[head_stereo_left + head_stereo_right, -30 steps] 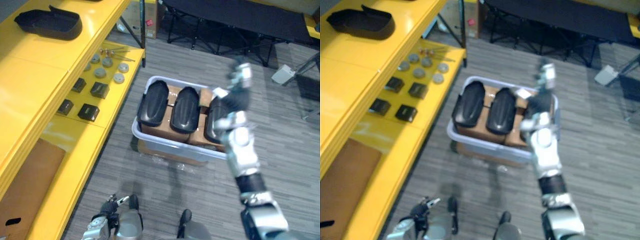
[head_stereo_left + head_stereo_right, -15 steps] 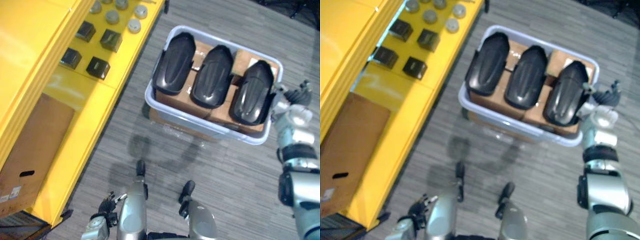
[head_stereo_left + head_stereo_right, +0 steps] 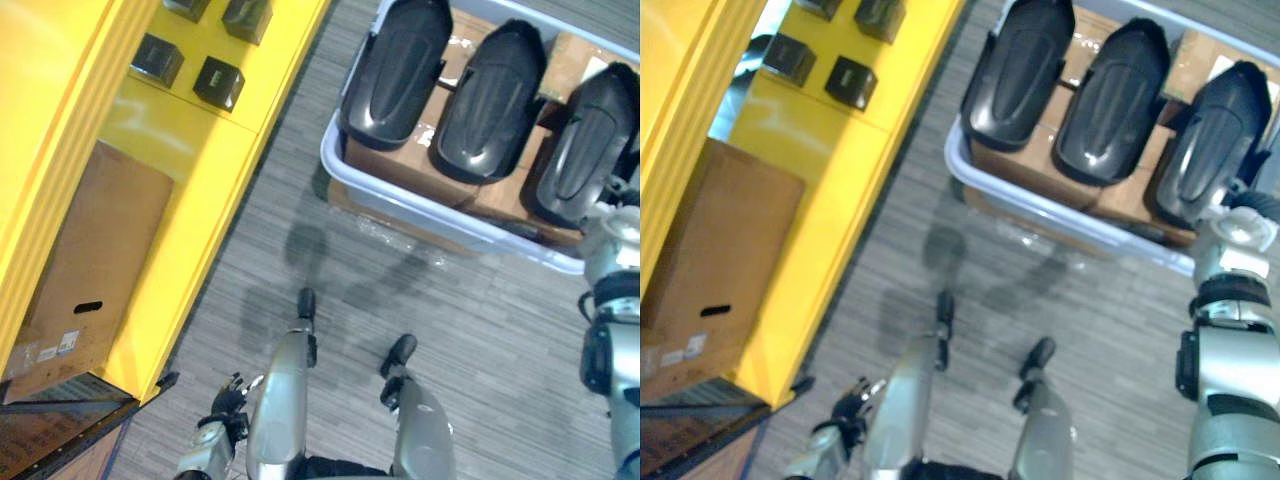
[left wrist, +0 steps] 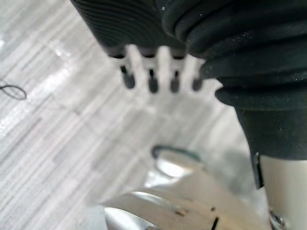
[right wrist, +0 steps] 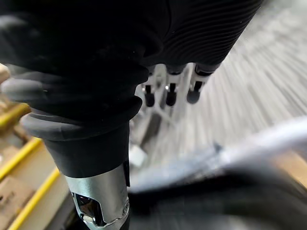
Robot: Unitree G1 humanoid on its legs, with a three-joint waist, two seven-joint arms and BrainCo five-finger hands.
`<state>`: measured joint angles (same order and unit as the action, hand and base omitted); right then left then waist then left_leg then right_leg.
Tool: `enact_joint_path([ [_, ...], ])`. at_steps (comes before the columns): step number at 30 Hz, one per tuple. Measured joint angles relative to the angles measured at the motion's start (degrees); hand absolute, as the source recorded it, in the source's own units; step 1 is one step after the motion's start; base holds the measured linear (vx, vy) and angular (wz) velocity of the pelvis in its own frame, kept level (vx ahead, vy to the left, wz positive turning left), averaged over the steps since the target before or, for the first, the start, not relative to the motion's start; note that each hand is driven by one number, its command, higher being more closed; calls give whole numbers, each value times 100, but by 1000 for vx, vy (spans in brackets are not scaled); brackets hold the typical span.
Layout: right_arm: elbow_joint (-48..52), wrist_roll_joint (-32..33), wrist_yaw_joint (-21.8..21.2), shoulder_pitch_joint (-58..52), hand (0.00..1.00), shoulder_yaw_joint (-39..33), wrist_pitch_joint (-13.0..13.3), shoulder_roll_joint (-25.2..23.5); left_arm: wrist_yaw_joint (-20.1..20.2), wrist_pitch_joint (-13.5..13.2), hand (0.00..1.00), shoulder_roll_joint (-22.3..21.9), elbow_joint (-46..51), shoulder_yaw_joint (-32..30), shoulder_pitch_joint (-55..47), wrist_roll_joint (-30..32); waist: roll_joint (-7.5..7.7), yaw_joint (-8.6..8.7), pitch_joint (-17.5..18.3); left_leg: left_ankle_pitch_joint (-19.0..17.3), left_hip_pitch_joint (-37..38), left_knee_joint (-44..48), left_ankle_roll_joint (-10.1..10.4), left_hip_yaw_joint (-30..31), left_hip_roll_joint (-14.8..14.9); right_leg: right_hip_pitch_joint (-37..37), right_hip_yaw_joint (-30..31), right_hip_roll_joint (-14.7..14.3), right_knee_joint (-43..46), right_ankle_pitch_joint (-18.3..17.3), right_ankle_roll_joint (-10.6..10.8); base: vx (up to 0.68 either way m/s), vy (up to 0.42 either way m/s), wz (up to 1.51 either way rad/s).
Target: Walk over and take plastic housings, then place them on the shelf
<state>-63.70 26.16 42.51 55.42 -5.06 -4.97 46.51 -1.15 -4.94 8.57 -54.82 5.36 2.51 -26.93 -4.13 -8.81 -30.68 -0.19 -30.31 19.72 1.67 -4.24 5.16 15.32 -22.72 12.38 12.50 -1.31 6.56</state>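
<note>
Now, left hand hangs low, fingers straight, well apart from the pale plastic tub. Three glossy black plastic housings lie inside, long axes pointing away from the robot. The rightmost housing sits just beside the nearer right hand, fingers extended and empty.

A: On the yellow shelf?
B: Small black boxes on it, cardboard box on its lower level.
A: Floor?
B: Grey floor, pale tub just beside the shelf.
</note>
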Motion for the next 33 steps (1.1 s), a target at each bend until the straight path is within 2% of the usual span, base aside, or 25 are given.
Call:
enact_joint_path([
  [4, -1, -1, 33, 6, 0, -1, -57, 111, 1, 2, 0, -7, -23, 16, 2, -56, -33, 4, -6, 0, -5, -7, 1, -45, 3, 105, 62, 17, 143, -77, -21, 4, -8, -6],
  [10, -64, -1, -61, 11, 0, 13, -407, 236, 10, 6, 0, -37, -56, 220, 30, -242, -279, -3, -24, 21, -250, 62, 7, -32, 13, 406, 83, 63, 357, -133, -13, -3, 0, -1],
  [12, -97, -2, -129, 30, 0, 14, -501, 236, 15, 3, 0, -60, -60, 230, 30, -244, -313, -9, -32, 22, -291, 82, 7, -25, 10, 464, 89, 80, 431, -163, -16, 4, -2, 2],
  [14, -180, -3, -135, 124, 0, 29, -511, 237, 18, 0, 0, -68, -65, 274, 29, -248, -366, -13, -31, 22, -307, 92, 8, -9, -6, 506, 84, 114, 522, -217, -25, -5, -3, 6],
  [17, -223, -4, -141, 188, 0, 69, -547, 259, 26, -6, 0, -123, -66, 279, 30, -369, -444, -69, -19, 32, -397, 119, 20, 36, -50, 698, 75, 206, 806, -368, -22, -17, -14, 8],
  [23, -230, -7, -134, 250, 0, 305, -666, 309, 32, -34, 0, -223, -132, 276, 34, -468, -490, -298, 11, 39, -622, 260, 35, 117, -67, 998, 56, 293, 1199, -594, -60, 4, -26, 8],
  [30, -184, -131, -121, 464, 0, 556, -829, 524, 132, -80, 0, -240, -145, 282, 34, -475, -556, -366, 54, 37, -810, 357, 41, 224, -122, 1161, -37, 383, 1425, -712, -83, -5, -4, 8],
  [31, -184, -131, -121, 464, 100, 562, -896, 524, 166, -105, 0, -241, -145, 284, 34, -475, -557, -376, 54, 35, -810, 370, 44, 225, -123, 1163, -37, 391, 1456, -731, -82, 0, 0, 0],
  [33, -181, -131, -123, 464, 100, 584, -917, 524, 178, -114, 0, -241, -145, 283, 34, -477, -558, -382, 55, 34, -811, 381, 46, 229, -120, 1165, -38, 392, 1472, -743, -87, 0, 0, 0],
])
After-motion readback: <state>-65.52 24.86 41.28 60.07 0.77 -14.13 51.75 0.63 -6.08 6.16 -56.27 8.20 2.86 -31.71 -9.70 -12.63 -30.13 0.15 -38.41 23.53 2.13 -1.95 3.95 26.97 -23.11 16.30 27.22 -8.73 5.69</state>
